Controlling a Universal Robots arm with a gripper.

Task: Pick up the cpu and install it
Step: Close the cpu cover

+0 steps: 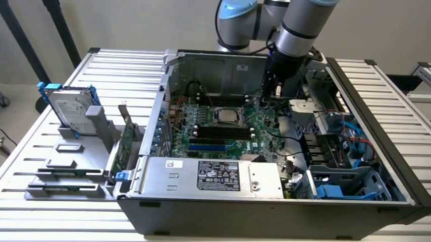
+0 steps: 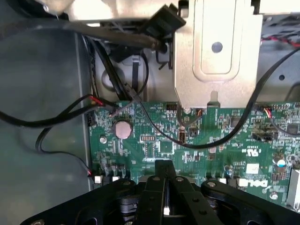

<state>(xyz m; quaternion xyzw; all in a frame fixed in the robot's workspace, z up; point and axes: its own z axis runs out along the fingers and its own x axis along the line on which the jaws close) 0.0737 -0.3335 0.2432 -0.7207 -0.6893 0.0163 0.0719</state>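
Note:
The cpu (image 1: 225,117), a small silver-grey square, lies flat in the socket frame in the middle of the green motherboard (image 1: 222,138) inside the open computer case (image 1: 269,201). My gripper (image 1: 271,97) hangs low inside the case, toward the exterior view's right of the cpu and apart from it, near the board's back corner. In the wrist view the gripper (image 2: 164,166) is shut, its black fingers (image 2: 158,185) pressed together with nothing seen between them, over the motherboard (image 2: 206,140) and its black cables.
A silver hard drive (image 1: 69,108) with blue rails stands in a grey holder (image 1: 67,171) at the exterior view's left, beside a green expansion card (image 1: 123,146). The power supply (image 1: 215,176) fills the case's front left. A metal bracket (image 2: 215,51) and coin battery (image 2: 123,129) lie beyond the fingers.

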